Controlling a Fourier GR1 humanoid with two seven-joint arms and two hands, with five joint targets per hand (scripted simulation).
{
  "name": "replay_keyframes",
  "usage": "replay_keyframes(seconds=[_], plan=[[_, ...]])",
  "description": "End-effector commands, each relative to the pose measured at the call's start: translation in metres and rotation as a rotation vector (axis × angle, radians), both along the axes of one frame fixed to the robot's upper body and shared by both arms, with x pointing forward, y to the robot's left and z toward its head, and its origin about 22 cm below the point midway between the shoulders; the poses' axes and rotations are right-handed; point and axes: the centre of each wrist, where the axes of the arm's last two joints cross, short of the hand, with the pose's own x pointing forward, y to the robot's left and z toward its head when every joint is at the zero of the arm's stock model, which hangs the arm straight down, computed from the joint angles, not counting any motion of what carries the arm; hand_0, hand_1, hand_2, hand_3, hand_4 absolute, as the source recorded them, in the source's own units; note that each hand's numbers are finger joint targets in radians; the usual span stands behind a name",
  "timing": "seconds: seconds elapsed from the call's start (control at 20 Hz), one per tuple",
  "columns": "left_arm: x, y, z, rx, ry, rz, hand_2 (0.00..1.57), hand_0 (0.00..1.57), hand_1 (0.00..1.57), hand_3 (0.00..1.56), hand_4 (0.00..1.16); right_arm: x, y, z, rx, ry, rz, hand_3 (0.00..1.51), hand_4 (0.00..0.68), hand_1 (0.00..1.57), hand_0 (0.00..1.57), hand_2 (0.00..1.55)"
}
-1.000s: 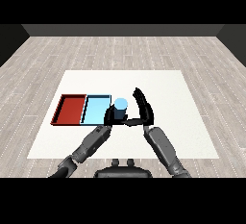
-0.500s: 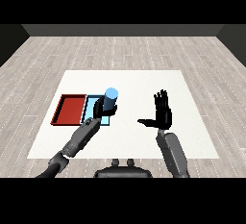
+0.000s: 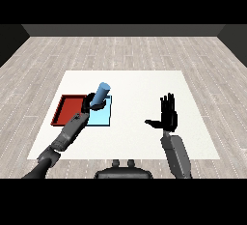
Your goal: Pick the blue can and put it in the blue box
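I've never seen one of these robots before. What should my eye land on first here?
First, the blue can, tilted and held up in the left hand, whose fingers curl round it above the light blue tray. Next, the right hand, raised over the white table with straight, spread fingers and holding nothing. A red tray lies just left of the blue one.

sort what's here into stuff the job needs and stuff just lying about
Needed:
blue can, tilted, held in the left hand
blue tray, under the can

Lying about:
red tray, beside the blue tray
right hand, open, holding nothing
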Motion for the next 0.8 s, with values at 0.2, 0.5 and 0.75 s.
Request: replay_keyframes(seconds=[0.2,0.5,0.75], plan=[[0.006,0.016,-0.033,0.215,0.341,0.162,0.83,0.89,0.89,0.84,0.92,0.008,-0.006,-0.013,0.008,0.020,-0.008,0.00,0.000,0.00,0.00,0.00],[-0.018,0.007,-0.077,0.252,0.532,0.199,0.82,0.90,0.90,0.45,0.88,0.007,-0.014,-0.021,0.015,0.062,-0.041,0.00,0.000,0.00,0.00,0.00],[-0.006,0.007,-0.064,0.097,0.561,0.344,1.29,1.40,1.40,0.40,0.63,-0.005,-0.024,-0.035,-0.010,0.071,-0.057,0.00,0.000,0.00,0.00,0.00]])
